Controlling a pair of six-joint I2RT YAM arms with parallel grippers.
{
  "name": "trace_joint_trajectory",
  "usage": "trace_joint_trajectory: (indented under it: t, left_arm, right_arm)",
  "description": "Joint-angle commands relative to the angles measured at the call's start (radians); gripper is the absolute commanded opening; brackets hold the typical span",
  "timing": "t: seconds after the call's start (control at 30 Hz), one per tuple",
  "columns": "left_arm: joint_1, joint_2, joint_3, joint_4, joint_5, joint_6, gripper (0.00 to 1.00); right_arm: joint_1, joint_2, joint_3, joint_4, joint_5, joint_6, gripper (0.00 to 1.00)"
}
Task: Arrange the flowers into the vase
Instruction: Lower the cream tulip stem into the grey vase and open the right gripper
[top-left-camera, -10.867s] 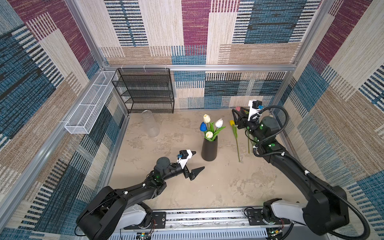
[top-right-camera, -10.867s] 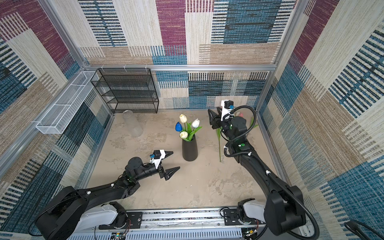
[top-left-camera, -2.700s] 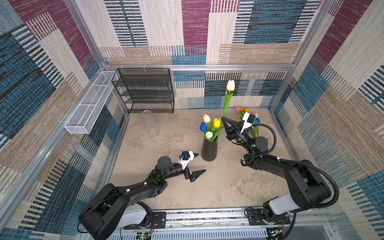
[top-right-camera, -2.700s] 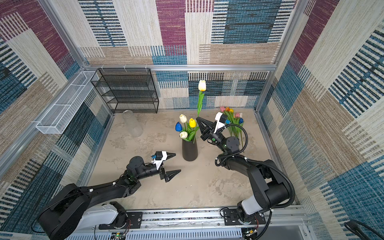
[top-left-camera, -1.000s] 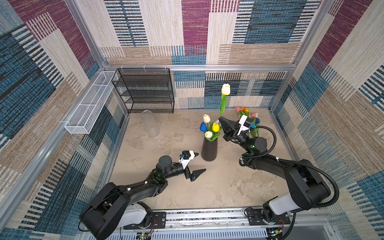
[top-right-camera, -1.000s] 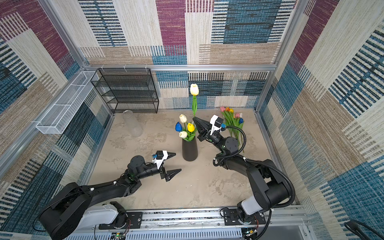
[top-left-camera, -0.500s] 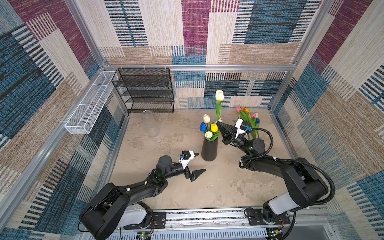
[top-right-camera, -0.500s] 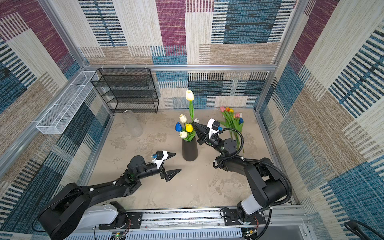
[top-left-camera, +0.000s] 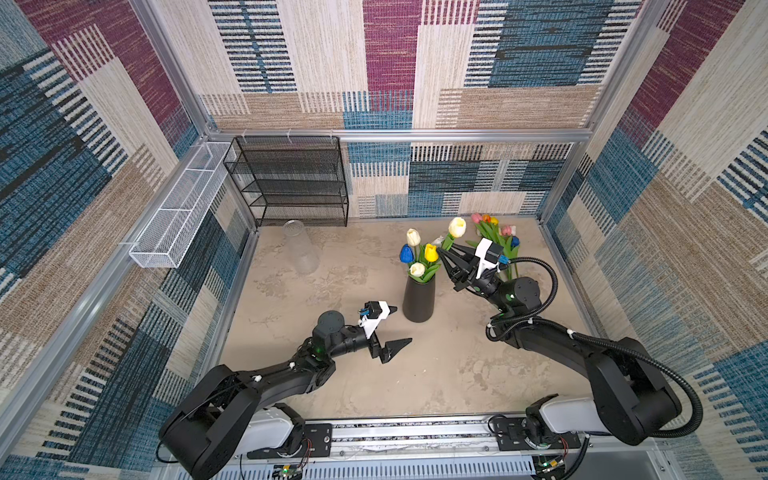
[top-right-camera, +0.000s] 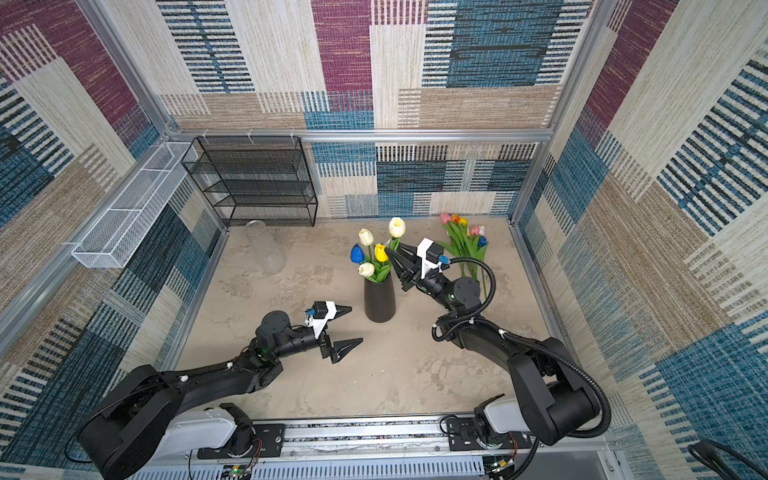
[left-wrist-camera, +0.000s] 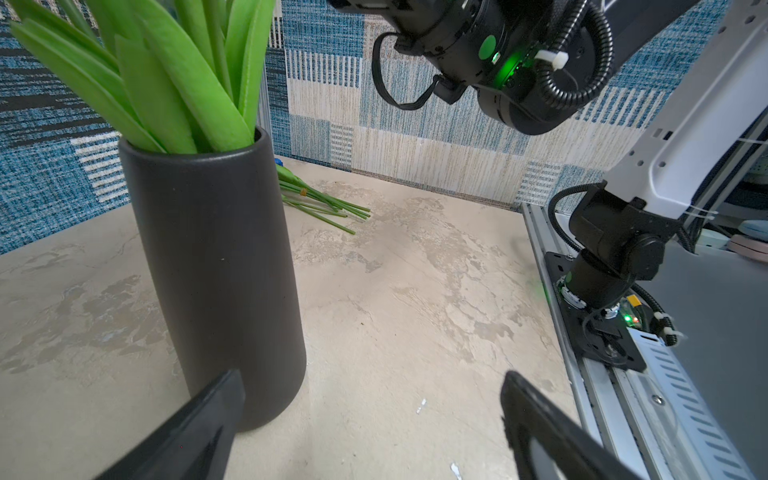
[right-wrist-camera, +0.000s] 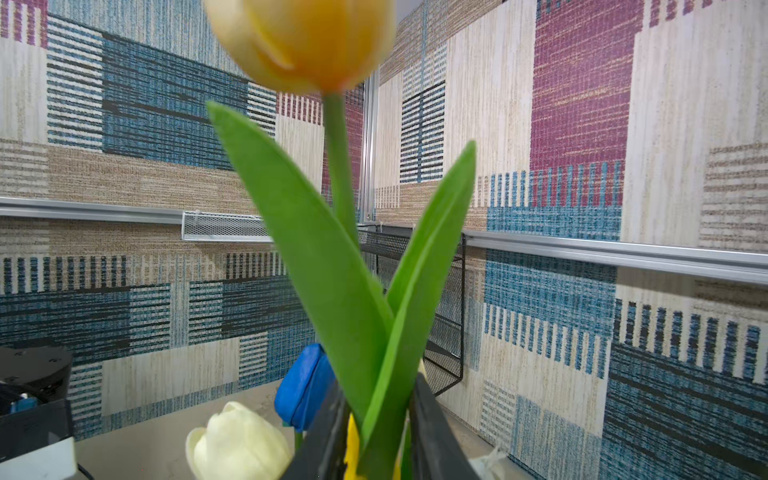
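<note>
About a third of the job looks done. Five tulips (top-left-camera: 417, 270) stand in the vase (top-left-camera: 419, 301) at mid-table: blue, yellow and three white or cream. A sixth tulip (top-left-camera: 457, 227) leans over the vase's right rim. Its lower end is hidden, so I cannot tell how deep it sits. The right gripper (right-wrist-camera: 378, 384) has its jaws on either side of the leaves, but whether they pinch or stand loose I cannot tell. A pile (top-left-camera: 494, 232) of pink, orange and blue tulips lies at the far right, left to do. The left gripper (top-left-camera: 402, 325) hangs wide and empty, near-left of the vase. The sixth tulip has a cream-yellow head, thin green stem and two long blade leaves.
</note>
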Motion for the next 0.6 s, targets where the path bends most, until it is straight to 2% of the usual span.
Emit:
trace_joint_trajectory:
  t: [0.0,0.4,0.57]
  left_arm:
    - [0.001,0.002,0.007,0.025,0.01,0.009,0.99]
    - [0.001,-0.001,0.007,0.021,0.007,0.009,0.99]
    - [0.001,0.002,0.007,0.024,0.008,0.007,0.99]
  right_arm:
    - [0.0,-0.004,0.033,-0.106,0.016,-0.038,0.21]
    - [0.0,0.003,0.029,-0.21,0.047,-0.051,0.21]
    - [0.0,0.023,0.023,-0.235,-0.013,-0.059,0.19]
